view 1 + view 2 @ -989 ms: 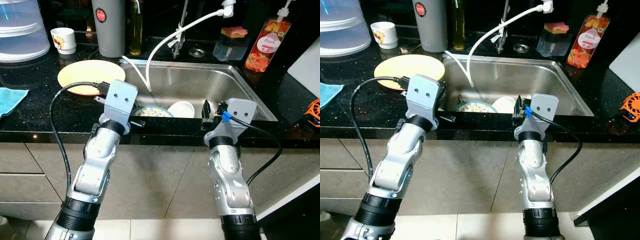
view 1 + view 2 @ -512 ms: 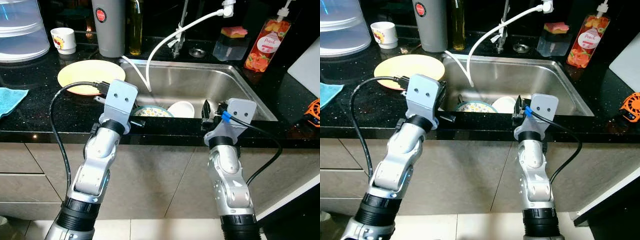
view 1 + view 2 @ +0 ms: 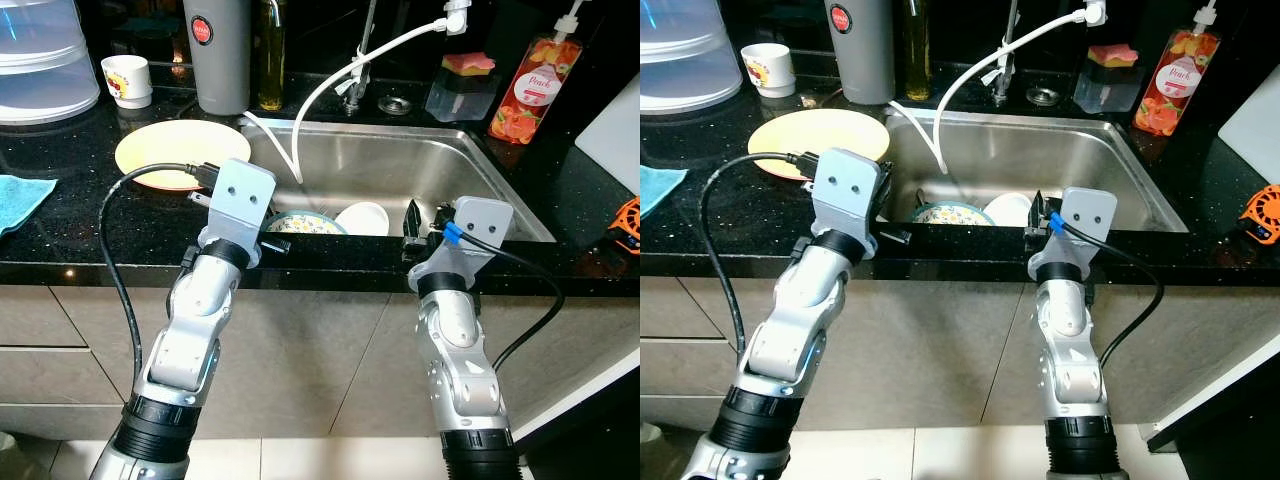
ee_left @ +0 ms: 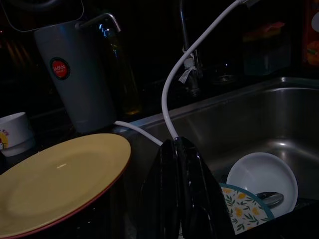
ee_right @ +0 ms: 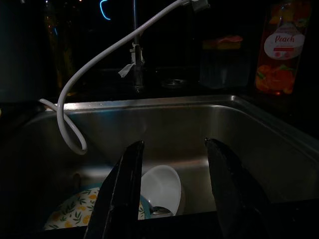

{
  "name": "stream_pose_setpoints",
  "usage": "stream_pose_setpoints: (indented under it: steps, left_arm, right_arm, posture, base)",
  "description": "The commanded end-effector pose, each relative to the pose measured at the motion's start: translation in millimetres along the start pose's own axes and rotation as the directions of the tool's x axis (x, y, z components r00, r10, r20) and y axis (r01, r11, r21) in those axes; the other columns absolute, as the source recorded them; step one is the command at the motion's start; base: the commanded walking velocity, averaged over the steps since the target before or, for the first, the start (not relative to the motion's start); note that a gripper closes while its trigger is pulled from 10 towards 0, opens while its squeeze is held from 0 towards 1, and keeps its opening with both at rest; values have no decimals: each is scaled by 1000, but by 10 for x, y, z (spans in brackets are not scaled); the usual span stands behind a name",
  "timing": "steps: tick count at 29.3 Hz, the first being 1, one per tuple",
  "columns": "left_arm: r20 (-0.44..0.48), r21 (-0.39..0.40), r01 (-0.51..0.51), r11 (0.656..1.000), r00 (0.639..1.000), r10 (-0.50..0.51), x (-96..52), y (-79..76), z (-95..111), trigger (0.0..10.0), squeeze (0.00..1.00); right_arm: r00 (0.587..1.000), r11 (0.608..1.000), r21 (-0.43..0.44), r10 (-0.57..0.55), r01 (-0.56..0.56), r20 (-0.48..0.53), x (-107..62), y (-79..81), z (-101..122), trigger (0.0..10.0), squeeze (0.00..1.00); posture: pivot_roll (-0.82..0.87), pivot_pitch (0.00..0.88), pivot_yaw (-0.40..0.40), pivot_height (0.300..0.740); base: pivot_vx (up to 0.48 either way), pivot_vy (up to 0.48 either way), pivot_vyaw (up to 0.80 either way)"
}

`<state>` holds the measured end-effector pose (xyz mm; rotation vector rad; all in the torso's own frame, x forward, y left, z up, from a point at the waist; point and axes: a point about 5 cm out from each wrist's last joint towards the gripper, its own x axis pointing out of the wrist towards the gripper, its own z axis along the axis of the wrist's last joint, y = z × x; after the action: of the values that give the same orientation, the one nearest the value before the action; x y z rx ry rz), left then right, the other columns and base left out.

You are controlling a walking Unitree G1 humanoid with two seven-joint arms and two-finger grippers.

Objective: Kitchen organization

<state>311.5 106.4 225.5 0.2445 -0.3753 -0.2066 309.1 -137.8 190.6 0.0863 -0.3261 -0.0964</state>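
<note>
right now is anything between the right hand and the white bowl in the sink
Nothing visible. The right hand is open at the sink's front edge, and the white bowl sits straight ahead between its fingers. The white hose hangs off to one side.

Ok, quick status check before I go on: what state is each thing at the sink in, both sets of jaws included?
Left gripper: jaws shut, empty, at the sink's front edge.
Right gripper: jaws open, empty, over the sink.
White bowl: in the sink, tilted on its side.
Patterned plate: in the sink beside the bowl.
Yellow plate: flat on the counter.
White hose: hanging into the sink.
</note>
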Motion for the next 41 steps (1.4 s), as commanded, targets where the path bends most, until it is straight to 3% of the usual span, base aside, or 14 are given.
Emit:
stream_pose_setpoints:
  steps: [1,41]
  left_arm:
    - [-4,5,16,1000,1000,-16,-19,-32,5,10000,0]
    - [-6,6,18,1000,1000,-18,-21,-34,5,10000,0]
  right_arm:
    - [1000,1000,-3,-12,12,-15,-13,-21,-19,10000,0]
    - [1000,1000,-3,-13,13,-17,-16,-19,-25,10000,0]
  posture:
    - [210,0,-48,740]
    - [212,0,-48,740]
  base:
    - [0,0,0]
    - [0,0,0]
